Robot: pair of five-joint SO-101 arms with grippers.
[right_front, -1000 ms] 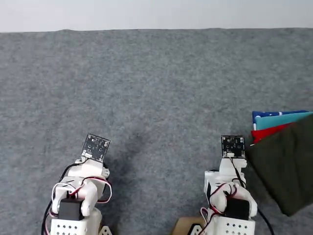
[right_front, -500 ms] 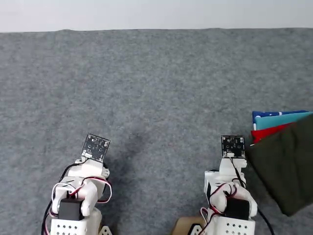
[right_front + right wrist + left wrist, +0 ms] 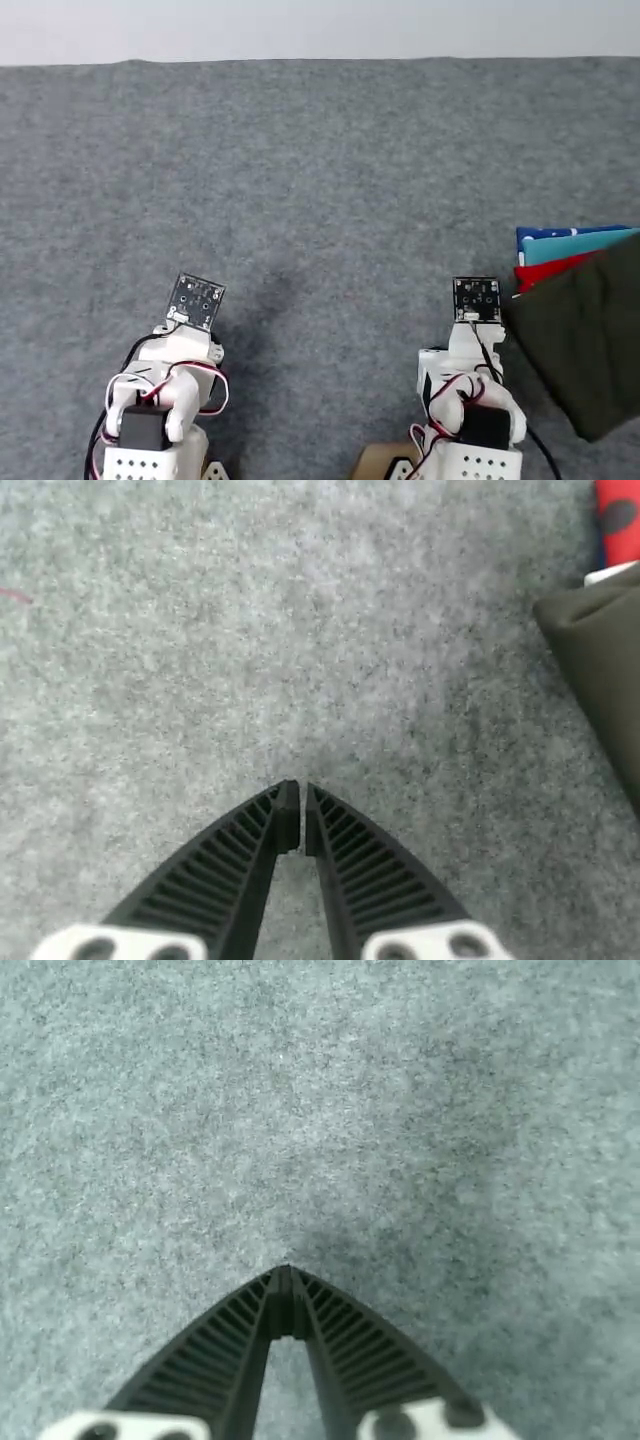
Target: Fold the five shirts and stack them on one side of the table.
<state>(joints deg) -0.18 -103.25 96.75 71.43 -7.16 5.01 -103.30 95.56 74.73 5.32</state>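
Change: nothing is seen to have moved since the earlier frames.
Table [image 3: 320, 150]: grey felt is left bare across the middle and the robot's left side.
Stack [image 3: 590, 300]: it is placed at the table's right edge, just beside the right arm; a dark green shirt [image 3: 585, 340] is laid on top, with red [image 3: 545, 270], teal [image 3: 570, 248] and blue [image 3: 550, 233] edges showing beneath.
Progress: the task is judged nearly or fully done; a fifth shirt cannot be made out.
Left gripper [image 3: 288, 1278]: closed on nothing, held over bare felt.
Right gripper [image 3: 300, 798]: fingers drawn together, nothing gripped.

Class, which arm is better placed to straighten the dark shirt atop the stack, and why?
Right. The right pincer sits beside the dark shirt at the right edge of the grey mat; the left pincer rests far across it.
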